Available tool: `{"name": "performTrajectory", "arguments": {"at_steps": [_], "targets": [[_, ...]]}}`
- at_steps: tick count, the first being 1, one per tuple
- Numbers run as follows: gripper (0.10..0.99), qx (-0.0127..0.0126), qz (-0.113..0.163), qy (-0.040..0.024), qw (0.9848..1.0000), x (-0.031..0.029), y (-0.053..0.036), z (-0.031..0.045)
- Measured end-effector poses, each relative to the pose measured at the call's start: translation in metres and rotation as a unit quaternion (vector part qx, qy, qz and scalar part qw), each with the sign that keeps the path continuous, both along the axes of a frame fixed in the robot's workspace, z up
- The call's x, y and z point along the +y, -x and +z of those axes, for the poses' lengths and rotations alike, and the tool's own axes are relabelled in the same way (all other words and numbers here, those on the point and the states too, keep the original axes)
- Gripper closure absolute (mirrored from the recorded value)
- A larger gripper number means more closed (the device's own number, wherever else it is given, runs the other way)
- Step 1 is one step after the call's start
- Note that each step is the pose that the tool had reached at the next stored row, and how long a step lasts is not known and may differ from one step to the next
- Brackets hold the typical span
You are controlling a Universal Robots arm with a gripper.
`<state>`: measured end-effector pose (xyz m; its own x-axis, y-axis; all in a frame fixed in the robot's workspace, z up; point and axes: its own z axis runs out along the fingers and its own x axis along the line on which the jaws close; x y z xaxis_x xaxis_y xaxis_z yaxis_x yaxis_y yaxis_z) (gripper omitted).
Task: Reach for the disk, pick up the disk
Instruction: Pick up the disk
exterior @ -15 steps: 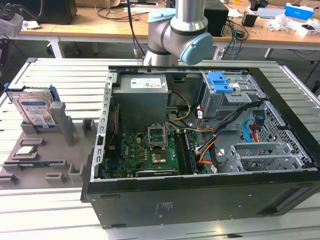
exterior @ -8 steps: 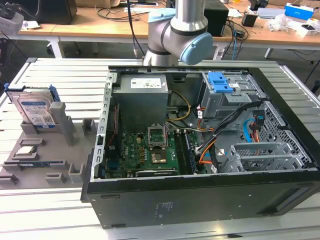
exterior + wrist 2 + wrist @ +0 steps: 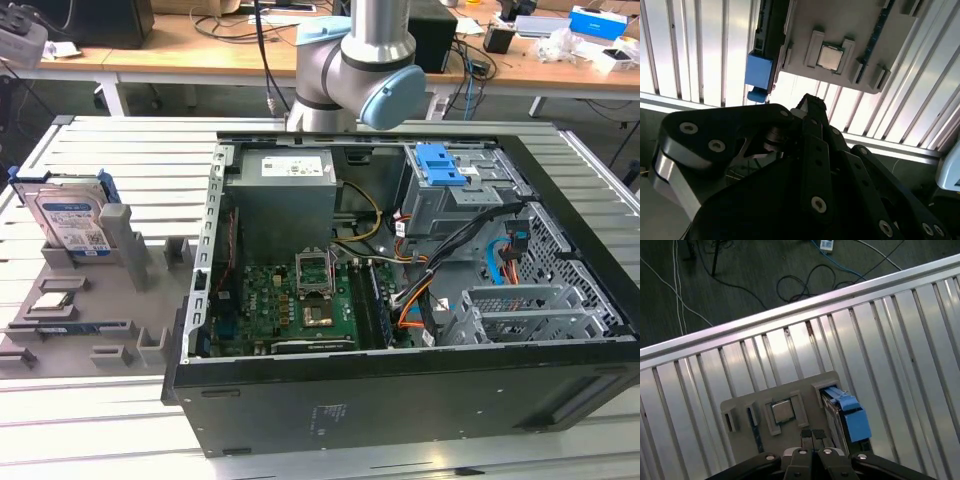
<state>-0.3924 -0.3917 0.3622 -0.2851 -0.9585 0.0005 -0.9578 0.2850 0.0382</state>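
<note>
The disk [image 3: 68,215] stands on edge in a slot at the far end of a grey fixture plate [image 3: 90,300], at the exterior view's left. It is silver with a white-and-blue label and a blue bracket. In both wrist views its blue bracket end shows: the disk [image 3: 847,416] and the disk [image 3: 759,70]. My gripper [image 3: 813,433] hangs well above the fixture with its fingertips closed together and nothing between them. It is closer to the disk than to the processor chip. The gripper [image 3: 809,102] is dark and fills the near part of the second wrist view.
An open computer case [image 3: 400,400] takes up the middle of the slatted metal table [image 3: 100,150]. It holds a grey power supply [image 3: 285,195], a motherboard and a drive cage with a blue latch [image 3: 440,165]. The arm [image 3: 350,60] stands behind the case. Cables lie on the floor [image 3: 740,270].
</note>
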Motion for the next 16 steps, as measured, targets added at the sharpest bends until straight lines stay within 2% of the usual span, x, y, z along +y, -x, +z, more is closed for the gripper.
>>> {"name": "performTrajectory", "arguments": {"at_steps": [9,16], "targets": [[0.980,0.0000,0.031,0.0000,0.9995,0.0000,0.0000,0.0000],[0.980,0.0000,0.058,0.0000,0.9983,0.0000,0.0000,0.0000]]}}
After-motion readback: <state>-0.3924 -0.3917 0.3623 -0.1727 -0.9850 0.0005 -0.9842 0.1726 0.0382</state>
